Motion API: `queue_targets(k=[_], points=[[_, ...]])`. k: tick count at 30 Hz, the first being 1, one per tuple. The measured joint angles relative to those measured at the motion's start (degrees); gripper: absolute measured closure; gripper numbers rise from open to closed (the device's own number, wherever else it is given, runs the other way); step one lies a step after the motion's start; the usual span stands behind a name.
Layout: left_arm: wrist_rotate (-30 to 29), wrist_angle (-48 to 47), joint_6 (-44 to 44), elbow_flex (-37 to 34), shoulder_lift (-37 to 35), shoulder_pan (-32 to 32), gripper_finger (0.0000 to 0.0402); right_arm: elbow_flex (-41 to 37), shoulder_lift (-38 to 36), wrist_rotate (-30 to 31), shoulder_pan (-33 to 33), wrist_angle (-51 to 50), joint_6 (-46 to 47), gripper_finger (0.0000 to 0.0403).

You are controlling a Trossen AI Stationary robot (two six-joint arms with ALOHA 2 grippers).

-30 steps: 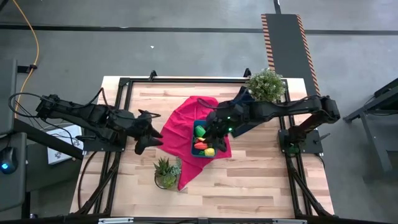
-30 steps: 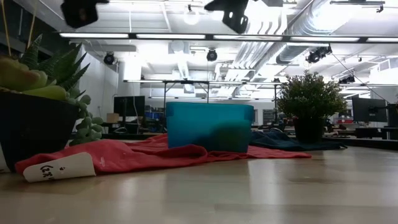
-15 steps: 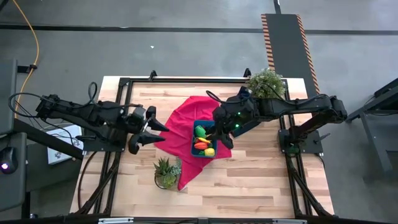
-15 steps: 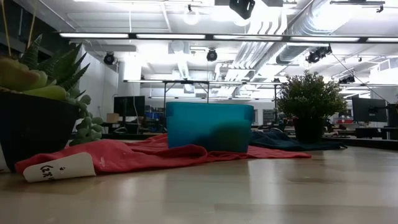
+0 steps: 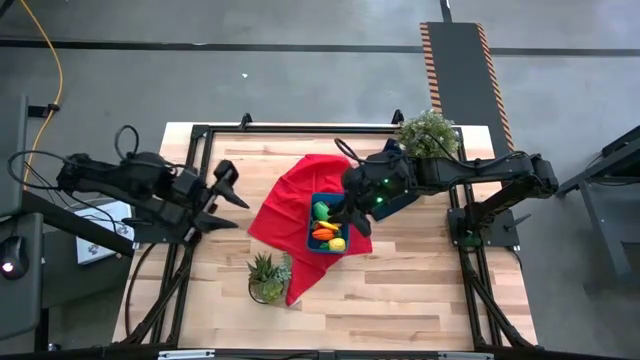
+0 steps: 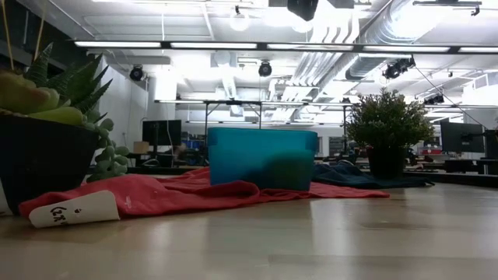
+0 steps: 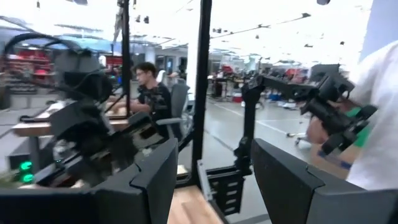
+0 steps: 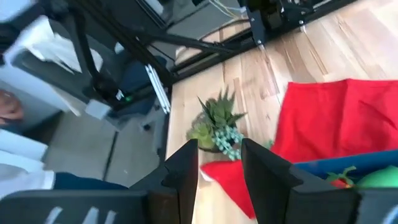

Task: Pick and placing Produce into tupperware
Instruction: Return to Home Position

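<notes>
Overhead, the tub (image 5: 311,236) sits mid-bench on the red cloth (image 5: 283,205). The produce (image 5: 323,232) lies inside it: a green piece toward the back, an orange-red one in the middle and a yellow one at the front.

The right pincer (image 5: 346,211) hangs over the tub's right rim, clear above it. Its own camera shows its two fingers (image 8: 184,171) parted by a narrow gap and pinching nothing. The succulent (image 8: 217,127) shows through that gap. A strip of blue tub rim (image 8: 323,167) and some produce (image 8: 378,179) show at the picture's edge.

The left pincer (image 5: 218,197) is over the left edge of the bench (image 5: 420,280), well apart from the tub. Its fingers (image 7: 155,180) are about half open and empty, and it looks level into the room, where a person (image 7: 149,87) sits and a white sleeve (image 7: 379,124) shows.

From bench height the tub (image 6: 261,159) stands upright on the red cloth (image 6: 156,193). The succulent's dark pot (image 6: 39,155) is near at the left, with a white card (image 6: 74,210) beside it. The leafy plant (image 6: 385,128) stands at the right, behind a navy cloth (image 6: 354,175).
</notes>
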Motion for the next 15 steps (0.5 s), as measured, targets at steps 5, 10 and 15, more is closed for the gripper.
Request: queue_targets(k=[5, 10, 15], points=[[-4.1, -7.5, 0.5, 0.0, -5.9, 0.0, 0.0208, 0.0, 0.0, -1.5, 0.0, 6.8, 2.2, 0.0289], [-3.9, -9.9, 2.8, 0.0, -10.7, 0.0, 0.0208, 0.0, 0.0, -3.7, 0.0, 15.6, 2.8, 0.0289], [-5.0, -14.5, 3.5, 0.0, -15.3, 0.0, 0.0208, 0.0, 0.0, -3.7, 0.0, 19.0, 6.4, 0.0289]])
